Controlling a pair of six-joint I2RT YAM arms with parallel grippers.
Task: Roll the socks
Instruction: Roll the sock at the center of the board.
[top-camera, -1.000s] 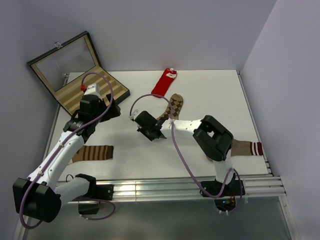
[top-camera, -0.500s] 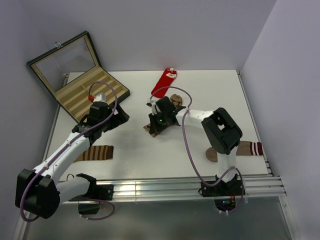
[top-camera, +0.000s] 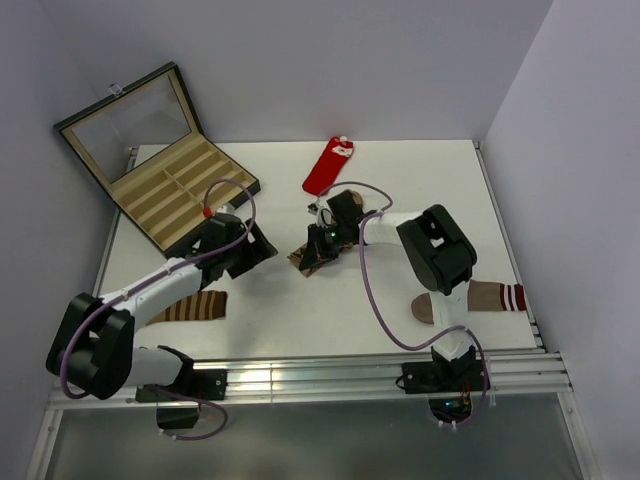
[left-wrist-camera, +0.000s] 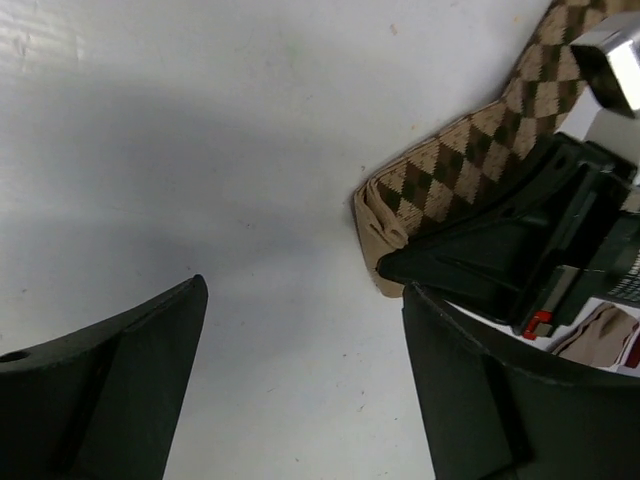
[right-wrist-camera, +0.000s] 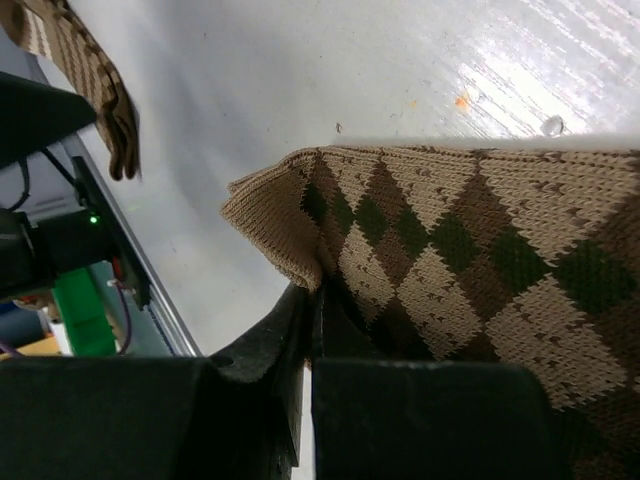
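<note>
the right gripper (right-wrist-camera: 310, 300) is clamped on the folded edge of the argyle sock (right-wrist-camera: 450, 230), its two black fingers pinched together with the knit bunched between them. from above, that sock (top-camera: 303, 262) lies doubled over near the middle of the white table (top-camera: 420, 180), partly hidden under the right gripper (top-camera: 318, 248). the right arm bends back over the table, and it crosses the middle of a tan sock (top-camera: 490, 296) near the right edge.

the left gripper (left-wrist-camera: 300, 300) hangs low just left of the argyle sock (left-wrist-camera: 450, 170), jaws wide apart with only bare table between them. its wrist view shows the sock's folded end just past its right finger (left-wrist-camera: 500, 390), with the right gripper's black body (left-wrist-camera: 500, 250) lying across the sock. from above, the left gripper (top-camera: 258, 248) and the right one are near each other but apart.

the red sock (top-camera: 328, 165) lies flat toward the far edge, beyond the right gripper and touching neither arm. an open box (top-camera: 165, 185) with slatted compartments sits at the far left corner, lid raised. a striped sock (top-camera: 190, 305) lies near the front left, beside the left arm; its end also shows in the right wrist view (right-wrist-camera: 90, 70).
</note>
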